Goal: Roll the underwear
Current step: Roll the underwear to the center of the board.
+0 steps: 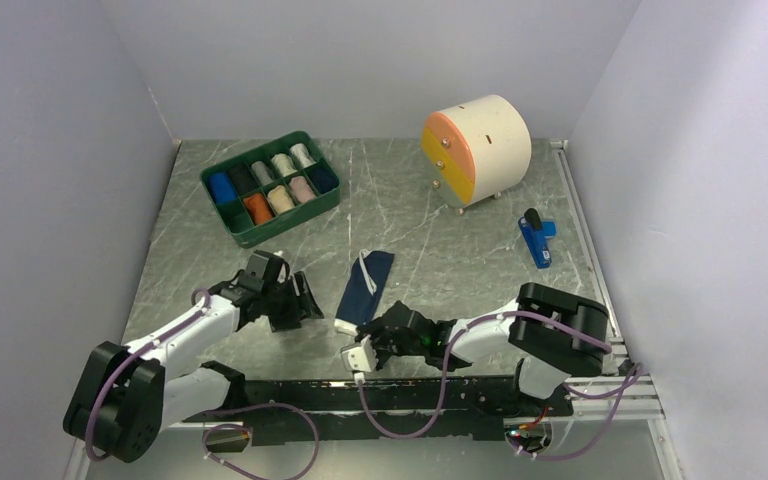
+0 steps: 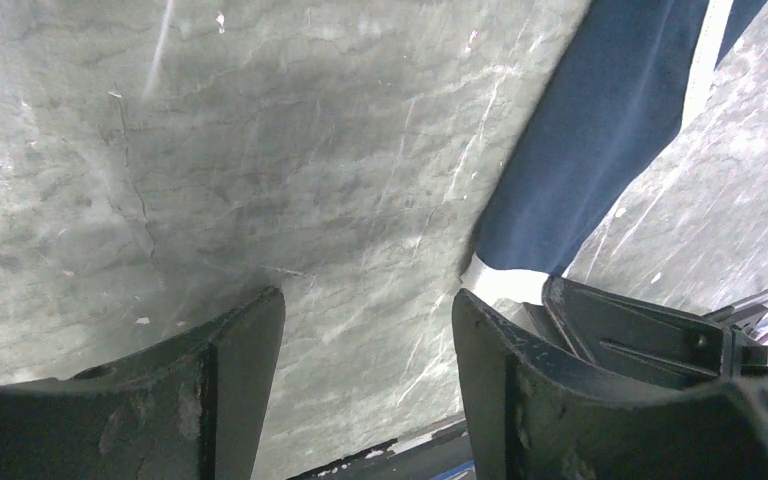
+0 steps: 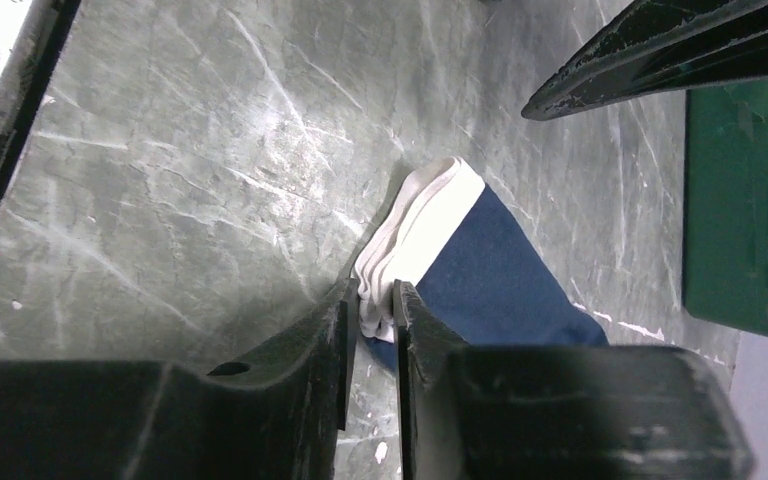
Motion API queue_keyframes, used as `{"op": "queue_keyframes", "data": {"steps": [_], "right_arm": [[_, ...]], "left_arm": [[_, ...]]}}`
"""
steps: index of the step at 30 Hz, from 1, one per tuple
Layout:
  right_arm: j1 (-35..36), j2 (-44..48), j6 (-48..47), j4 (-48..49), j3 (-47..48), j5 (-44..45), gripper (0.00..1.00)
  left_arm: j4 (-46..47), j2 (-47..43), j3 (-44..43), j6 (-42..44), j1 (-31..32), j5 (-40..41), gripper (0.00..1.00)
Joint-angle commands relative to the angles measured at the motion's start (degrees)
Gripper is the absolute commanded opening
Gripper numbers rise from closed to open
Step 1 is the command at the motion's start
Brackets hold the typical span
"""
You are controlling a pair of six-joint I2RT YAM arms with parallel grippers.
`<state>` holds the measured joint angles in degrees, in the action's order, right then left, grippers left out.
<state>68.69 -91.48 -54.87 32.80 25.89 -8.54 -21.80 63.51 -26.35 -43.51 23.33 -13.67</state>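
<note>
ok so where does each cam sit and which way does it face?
Top external: above and behind the bases, facing down across the table to the back wall; left arm and right arm show.
Left wrist: looks down past its open left fingers at table, navy underwear upper right.
Right wrist: looks along right fingers pinching the underwear's white band.
Shared: both wrist views catch that band.

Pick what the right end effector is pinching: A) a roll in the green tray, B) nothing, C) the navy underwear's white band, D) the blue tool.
C: the right end effector has its fingers nearly together on the white band of the navy underwear.
</note>
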Motion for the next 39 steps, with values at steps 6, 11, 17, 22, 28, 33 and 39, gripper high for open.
{"op": "queue_keyframes", "data": {"steps": [6, 11, 17, 22, 28, 33, 39], "right_arm": [[0.03, -2.55, 2.81, 4.26, -0.17, 3.02, 0.09], [-1.1, -0.56, 9.12, 9.08, -1.12, -0.61, 0.0], [-5.69, 1.47, 23.75, 15.58, -1.81, -11.48, 0.0], [-8.87, 0.64, 40.24, 28.57, -5.29, -15.38, 0.0], [-12.86, -5.16, 62.23, 45.35, -9.17, -19.88, 0.0], [-14.68, -11.54, 80.79, 59.4, -10.42, -18.7, 0.0], [-15.74, -18.68, 96.13, 70.58, -11.86, -13.43, 0.0]], "left_arm": [[-0.82, -0.18, -0.29, 1.97, -1.09, -1.09, 0.67], [0.27, -0.71, 0.27, 1.05, -1.17, -2.31, 0.67], [4.19, -1.74, 1.91, -1.77, -1.18, -5.19, 0.72], [7.41, -1.25, 2.47, -4.01, -1.23, -7.26, 0.74], [9.58, -0.95, 2.15, -5.98, -1.19, -8.42, 0.75], [9.34, -2.47, 2.15, -7.67, -1.18, -7.47, 0.76], [7.65, -4.54, 1.78, -7.32, -1.2, -6.23, 0.77]]}}
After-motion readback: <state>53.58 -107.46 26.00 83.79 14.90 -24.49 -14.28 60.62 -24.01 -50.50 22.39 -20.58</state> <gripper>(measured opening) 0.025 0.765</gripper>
